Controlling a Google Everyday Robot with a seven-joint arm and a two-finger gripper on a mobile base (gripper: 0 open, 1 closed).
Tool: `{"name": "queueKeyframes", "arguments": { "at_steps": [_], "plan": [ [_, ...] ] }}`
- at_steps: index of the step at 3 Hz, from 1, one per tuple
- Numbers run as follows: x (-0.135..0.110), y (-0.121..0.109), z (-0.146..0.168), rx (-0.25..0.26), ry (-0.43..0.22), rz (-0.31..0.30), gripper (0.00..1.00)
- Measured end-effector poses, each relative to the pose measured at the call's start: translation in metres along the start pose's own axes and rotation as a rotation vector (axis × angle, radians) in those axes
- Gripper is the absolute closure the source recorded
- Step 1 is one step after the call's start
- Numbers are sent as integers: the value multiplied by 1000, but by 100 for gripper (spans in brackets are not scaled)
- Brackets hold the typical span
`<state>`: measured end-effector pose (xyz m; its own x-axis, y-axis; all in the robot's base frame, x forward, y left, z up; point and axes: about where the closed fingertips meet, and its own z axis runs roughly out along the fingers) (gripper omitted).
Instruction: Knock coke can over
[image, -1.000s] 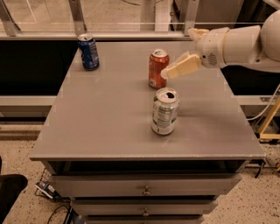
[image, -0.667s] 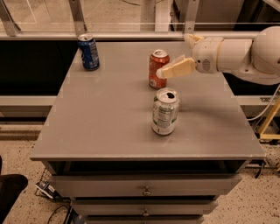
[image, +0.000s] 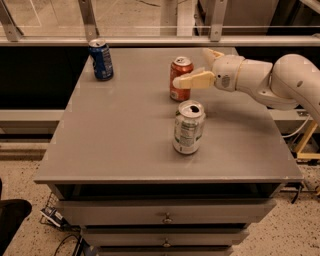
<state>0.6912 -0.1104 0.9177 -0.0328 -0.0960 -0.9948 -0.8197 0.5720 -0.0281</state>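
Gripper shifted left since a second ago, one finger now across the coke can, which stands upright at the rear-centre of the table.
Fingers spread, holding nothing; can likely light, stiff, slick, so push high, near its rim.

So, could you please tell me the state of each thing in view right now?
coke can: upright, not yet knocked over.
silver can: upright, top opened.
blue can: upright.
gripper: open, one finger by the coke can.
drawers: shut.
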Motion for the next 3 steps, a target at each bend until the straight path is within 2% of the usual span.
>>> {"name": "queueKeyframes", "arguments": {
  "at_steps": [1, 3],
  "plan": [
    [11, 1, 15, -17, -31, 39, 24],
    [10, 5, 19, -26, -30, 36, 71]
  ]
}}
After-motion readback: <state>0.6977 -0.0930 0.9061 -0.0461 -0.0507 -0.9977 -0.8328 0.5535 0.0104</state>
